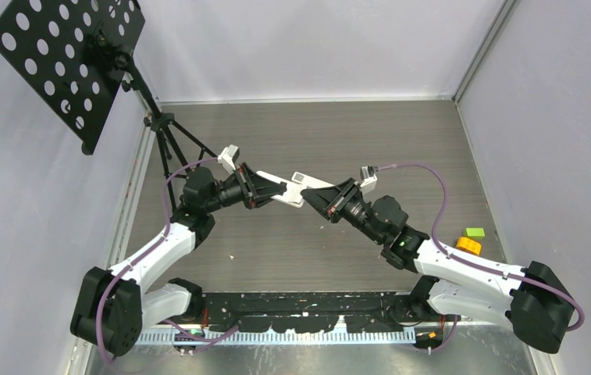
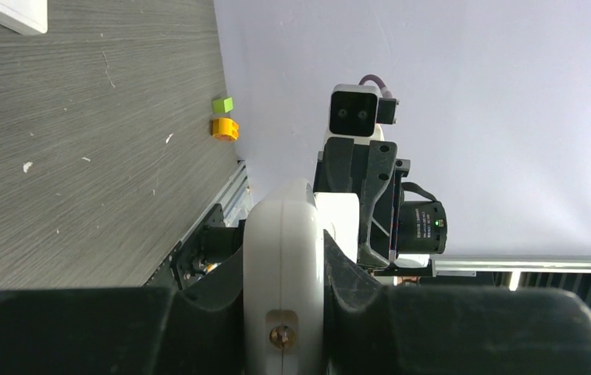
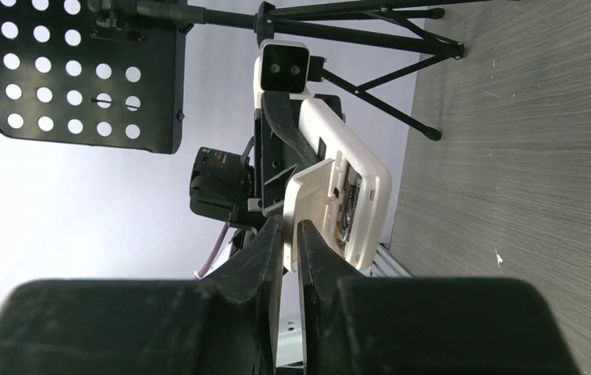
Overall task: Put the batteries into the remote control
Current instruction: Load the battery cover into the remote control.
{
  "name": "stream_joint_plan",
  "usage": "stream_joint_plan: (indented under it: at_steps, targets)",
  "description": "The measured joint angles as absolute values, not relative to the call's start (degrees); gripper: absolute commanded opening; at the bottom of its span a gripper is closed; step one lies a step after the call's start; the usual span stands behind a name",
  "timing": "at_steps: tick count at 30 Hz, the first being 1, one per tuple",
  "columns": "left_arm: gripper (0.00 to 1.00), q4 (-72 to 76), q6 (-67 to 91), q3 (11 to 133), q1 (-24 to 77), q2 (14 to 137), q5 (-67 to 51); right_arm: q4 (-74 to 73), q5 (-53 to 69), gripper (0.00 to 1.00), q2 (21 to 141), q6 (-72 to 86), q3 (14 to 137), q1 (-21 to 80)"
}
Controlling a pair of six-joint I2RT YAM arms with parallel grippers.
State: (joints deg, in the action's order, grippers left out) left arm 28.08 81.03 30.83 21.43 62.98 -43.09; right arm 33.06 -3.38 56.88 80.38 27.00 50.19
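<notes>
My left gripper (image 1: 265, 190) is shut on a white remote control (image 1: 280, 191) and holds it above the table; the left wrist view shows its end clamped between the jaws (image 2: 284, 266). In the right wrist view the remote (image 3: 366, 183) faces me with its battery compartment open, and dark batteries (image 3: 348, 205) partly show inside. My right gripper (image 1: 313, 200) is slightly open around the lower edge of the thin white battery cover (image 3: 307, 199), which rests against the compartment.
A white corner shows at the edge of the left wrist view (image 2: 11, 12). An orange-yellow block (image 1: 468, 245) and a green block (image 1: 475, 232) sit at the right. A black perforated stand (image 1: 65, 55) on a tripod is at the far left.
</notes>
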Motion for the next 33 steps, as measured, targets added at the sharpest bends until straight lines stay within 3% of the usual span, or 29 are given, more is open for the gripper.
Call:
stream_joint_plan:
  at_steps: [11, 22, 33]
  targets:
    - [0.00, 28.56, 80.55, 30.65, 21.41, 62.98, -43.35, 30.00, -4.51, 0.21, 56.97, 80.55, 26.59, 50.19]
    - [0.00, 28.64, 80.58, 30.65, 21.41, 64.20, -43.31, 27.75, -5.74, 0.05, 56.10, 80.29, 26.59, 50.19]
    - [0.00, 29.06, 81.06, 30.65, 21.10, 64.95, -42.26, 31.94, -6.11, 0.00, 60.20, 81.52, 26.68, 50.17]
